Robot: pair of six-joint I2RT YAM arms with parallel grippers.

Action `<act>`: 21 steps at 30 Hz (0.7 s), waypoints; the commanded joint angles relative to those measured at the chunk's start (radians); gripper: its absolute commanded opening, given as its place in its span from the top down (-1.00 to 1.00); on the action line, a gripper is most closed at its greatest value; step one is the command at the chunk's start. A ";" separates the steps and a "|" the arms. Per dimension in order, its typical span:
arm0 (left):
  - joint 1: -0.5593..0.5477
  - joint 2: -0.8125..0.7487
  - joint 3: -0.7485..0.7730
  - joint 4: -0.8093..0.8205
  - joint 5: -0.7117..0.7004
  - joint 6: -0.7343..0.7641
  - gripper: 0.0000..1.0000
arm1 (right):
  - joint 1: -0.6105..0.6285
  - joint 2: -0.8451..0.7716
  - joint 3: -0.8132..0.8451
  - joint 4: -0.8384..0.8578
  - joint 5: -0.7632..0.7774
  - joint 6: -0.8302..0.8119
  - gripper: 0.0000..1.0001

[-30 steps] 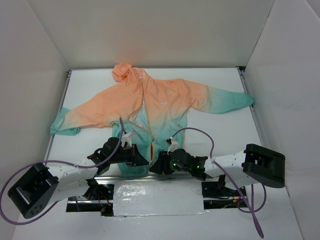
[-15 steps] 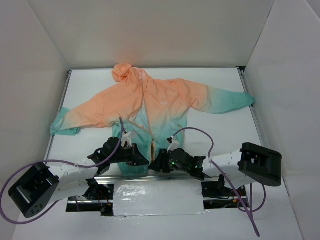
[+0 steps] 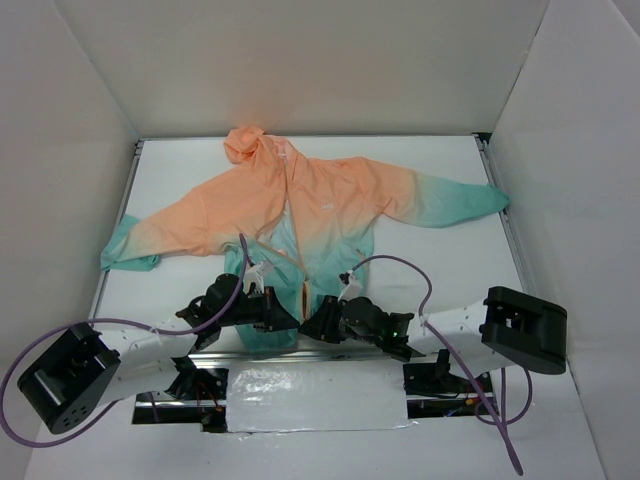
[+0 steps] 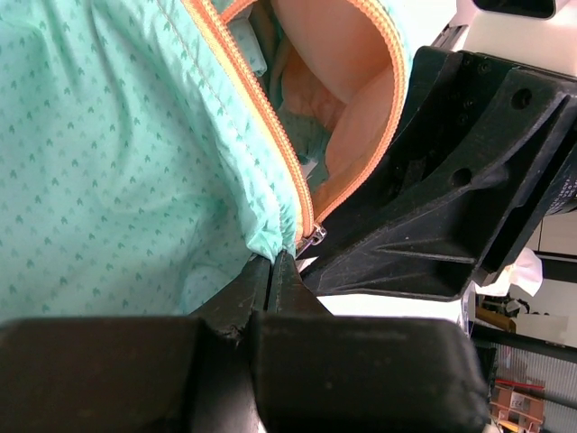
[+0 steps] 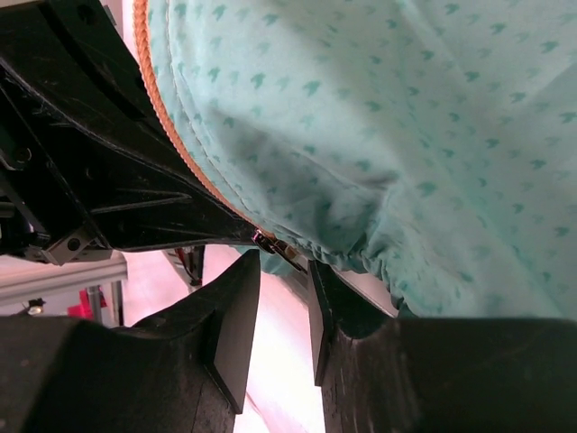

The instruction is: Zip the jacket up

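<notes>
The left gripper [image 4: 273, 267] has its fingers pressed together on the bottom corner of the jacket [image 4: 108, 162], pinching the teal hem right where the orange zipper [image 4: 257, 108] ends. The right gripper [image 5: 283, 275] faces it from the other side with its fingers a narrow gap apart and nothing between them; a small metal zipper piece [image 5: 270, 242] sits just off its tips at the hem edge (whether it is the slider or the end pin is too small to tell). From above, both grippers meet nearly tip to tip at the near edge of the table [image 3: 440, 270], over the middle of the hem, just beyond a patch of silver tape [image 3: 315, 395] between the arm bases. Past them the jacket lies flat, front up, on the white surface. Its front is open in the lower part, the two orange zipper tapes spreading apart and showing the peach lining. The teal of the hem fades to peach-orange across the chest. The sleeves stretch out to both sides, each ending in a teal cuff, and the hood [image 3: 245, 143] lies crumpled at the far end, near the back wall
</notes>
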 commanded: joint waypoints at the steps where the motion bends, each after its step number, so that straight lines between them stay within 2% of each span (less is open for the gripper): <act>1: -0.008 0.009 0.000 0.070 0.019 -0.004 1.00 | 0.007 -0.025 -0.009 0.071 0.037 0.035 0.31; 6: -0.010 0.002 -0.001 0.067 0.015 -0.004 1.00 | 0.007 -0.018 -0.012 0.095 0.035 0.054 0.45; 15: -0.011 -0.002 0.000 0.054 0.001 -0.001 1.00 | 0.007 -0.028 -0.002 0.058 0.006 0.080 0.50; 17: -0.011 -0.004 0.000 0.054 -0.001 -0.001 1.00 | 0.007 -0.029 0.000 0.054 -0.003 0.090 0.59; 18: -0.011 -0.004 -0.001 0.053 0.002 -0.001 1.00 | 0.007 -0.032 0.000 0.052 -0.005 0.093 0.71; 21: -0.011 -0.005 0.000 0.053 0.002 -0.001 1.00 | 0.007 -0.035 0.001 0.040 -0.002 0.107 0.89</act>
